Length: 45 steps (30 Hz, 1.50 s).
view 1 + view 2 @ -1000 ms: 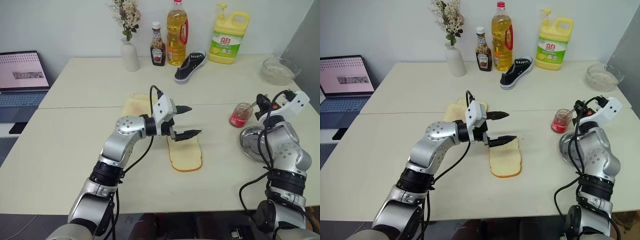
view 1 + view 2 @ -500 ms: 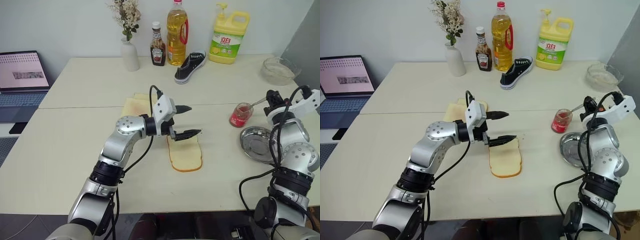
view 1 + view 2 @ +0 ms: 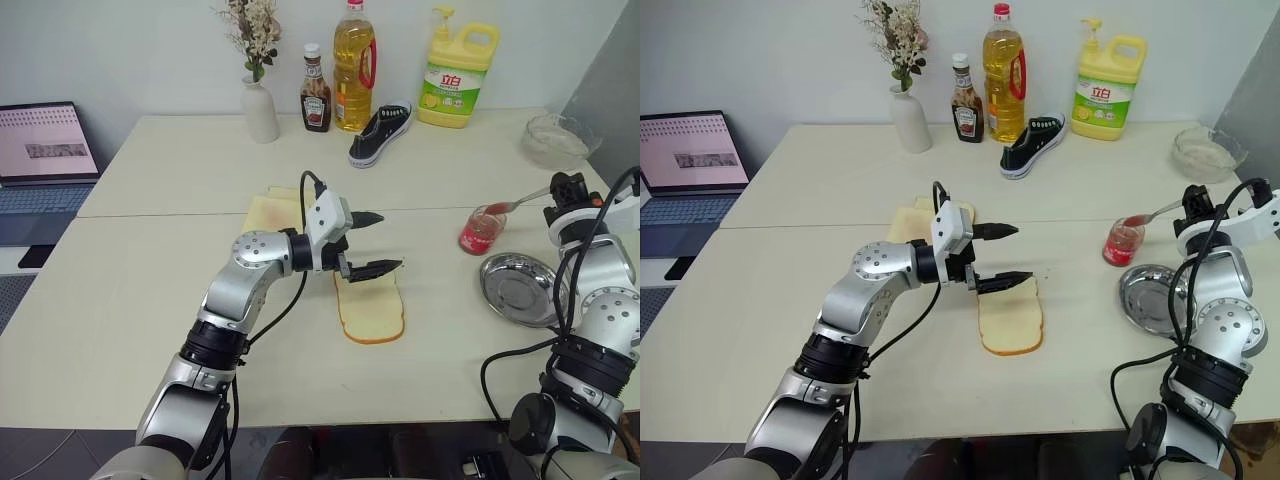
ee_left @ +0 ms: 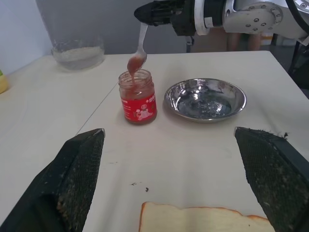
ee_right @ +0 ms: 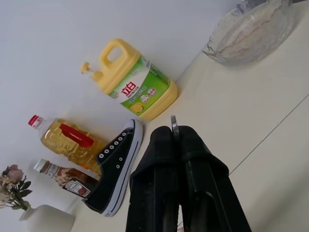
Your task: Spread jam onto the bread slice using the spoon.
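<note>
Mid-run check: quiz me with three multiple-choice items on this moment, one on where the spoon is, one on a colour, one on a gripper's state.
1. Where is the spoon?
A. in the steel dish
B. just above the jam jar
C. on the bread slice

2. What colour is the detergent jug?
A. yellow
B. blue
C. white

3. How is the left gripper?
A. shut on bread
B. shut, empty
C. open above the bread slice

Answers: 1 B, its red-coated bowl hangs over the jar's mouth; 2 A, yellow body, green label; 3 C, fingers stand apart.
</note>
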Tool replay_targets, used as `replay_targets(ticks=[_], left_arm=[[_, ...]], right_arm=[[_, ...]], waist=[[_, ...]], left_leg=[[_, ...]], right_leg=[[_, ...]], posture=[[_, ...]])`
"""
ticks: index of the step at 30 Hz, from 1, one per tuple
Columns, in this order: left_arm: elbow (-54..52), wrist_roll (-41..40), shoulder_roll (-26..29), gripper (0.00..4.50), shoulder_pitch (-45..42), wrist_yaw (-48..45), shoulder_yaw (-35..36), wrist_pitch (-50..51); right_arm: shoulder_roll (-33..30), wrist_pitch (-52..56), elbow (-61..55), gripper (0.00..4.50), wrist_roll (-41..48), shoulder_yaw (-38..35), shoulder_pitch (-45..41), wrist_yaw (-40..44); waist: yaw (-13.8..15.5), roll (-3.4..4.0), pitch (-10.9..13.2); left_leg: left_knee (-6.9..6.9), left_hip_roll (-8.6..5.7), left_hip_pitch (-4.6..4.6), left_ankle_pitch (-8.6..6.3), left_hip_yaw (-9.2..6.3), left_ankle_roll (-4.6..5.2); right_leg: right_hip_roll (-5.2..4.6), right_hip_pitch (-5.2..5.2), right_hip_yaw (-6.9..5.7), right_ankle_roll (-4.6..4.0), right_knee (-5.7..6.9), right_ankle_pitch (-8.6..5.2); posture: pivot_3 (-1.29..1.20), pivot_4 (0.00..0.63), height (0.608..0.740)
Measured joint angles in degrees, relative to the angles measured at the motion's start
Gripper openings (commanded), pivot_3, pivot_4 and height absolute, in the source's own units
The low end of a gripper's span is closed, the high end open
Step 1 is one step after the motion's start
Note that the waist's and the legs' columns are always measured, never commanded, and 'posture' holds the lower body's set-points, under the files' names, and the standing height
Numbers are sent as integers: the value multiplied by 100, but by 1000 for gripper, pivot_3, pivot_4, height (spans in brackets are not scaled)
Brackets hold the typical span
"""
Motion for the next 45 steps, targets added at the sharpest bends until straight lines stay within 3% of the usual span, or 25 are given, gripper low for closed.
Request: replay_targets(ticks=[12, 19, 27, 33, 41, 45], left_arm=[[0, 0, -1, 4500, -2, -4, 0, 0], [0, -2, 75, 4500, -1, -39, 1, 2], [-188, -121, 935, 4500, 419, -518, 179, 22], [-772, -544, 1536, 4500, 1208, -663, 733, 206], [-1762, -1053, 2332, 4500, 2399, -832, 1177, 626], [-1815, -1093, 2423, 4500, 2619, -822, 1254, 632]], right_arm=[[-33, -120, -1, 27, 7, 48, 0, -58], [-17, -98, -50, 27, 467, -56, -16, -192], [223, 267, -957, 27, 1570, 266, -13, -780], [610, 462, -1632, 27, 2301, 1075, 29, -1390], [755, 631, -1850, 27, 2475, 2073, 686, -1404], [717, 646, -1870, 27, 2481, 2312, 907, -1247]], waist=[[1, 0, 0], [0, 0, 0], [-67, 8, -2], [-115, 14, 0], [-109, 17, 1], [-86, 18, 2]], left_leg=[[-1, 0, 0, 0, 0, 0], [-1, 1, 0, 0, 0, 1], [-5, 6, 0, -1, -3, 1], [-5, 7, -3, -1, -8, 1], [-10, 7, -2, -2, -7, 2], [-9, 6, 0, -2, -10, 3]], right_leg=[[0, 0, 0, 0, 0, 0], [0, 0, 0, 0, 0, 0], [3, -3, 1, 0, 0, 0], [1, -7, 2, -1, -1, 0], [1, -8, 4, -1, -3, -1], [1, -5, 0, -5, -2, 1]], posture=[[0, 150, 740], [0, 150, 740], [0, 150, 740], [0, 150, 740], [0, 150, 740], [0, 150, 740]])
